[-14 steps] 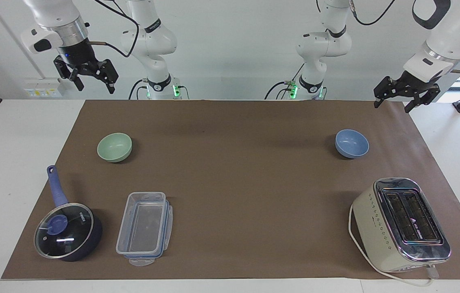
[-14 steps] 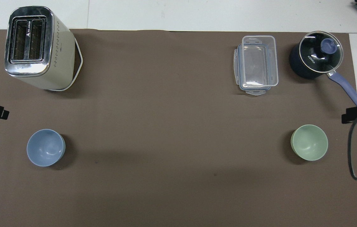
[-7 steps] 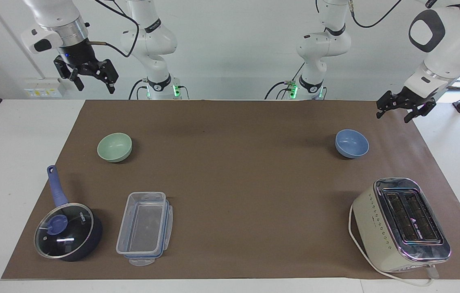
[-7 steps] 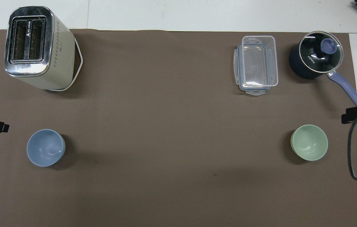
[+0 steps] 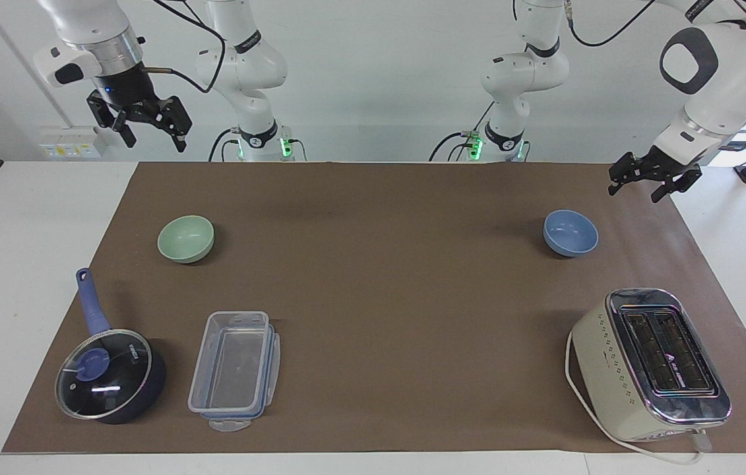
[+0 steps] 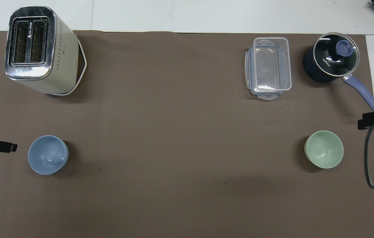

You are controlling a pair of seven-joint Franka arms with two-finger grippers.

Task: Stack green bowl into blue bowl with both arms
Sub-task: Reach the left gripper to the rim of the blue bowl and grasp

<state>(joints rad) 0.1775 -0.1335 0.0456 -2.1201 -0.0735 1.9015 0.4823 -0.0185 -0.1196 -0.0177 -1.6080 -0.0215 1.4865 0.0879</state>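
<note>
Left gripper (image 5: 642, 181) dipping lower and edging in toward the glossy periwinkle-blue bowl (image 5: 570, 232), jaws spread, nothing held; looking like the first reach. Pale mint-green bowl (image 5: 186, 238) sitting untouched at the right arm's end, right gripper (image 5: 148, 129) waiting high, fingers apart. Brown mat (image 5: 386, 264) lying open between bowls; cream toaster (image 5: 653, 364) standing well apart.

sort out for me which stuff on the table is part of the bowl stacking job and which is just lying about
Part of the job:
green bowl, toward the right arm's end
blue bowl, toward the left arm's end
left gripper, open, raised near the blue bowl
right gripper, open, waiting up high

Just lying about:
toaster
saucepan with glass lid
clear container
</note>
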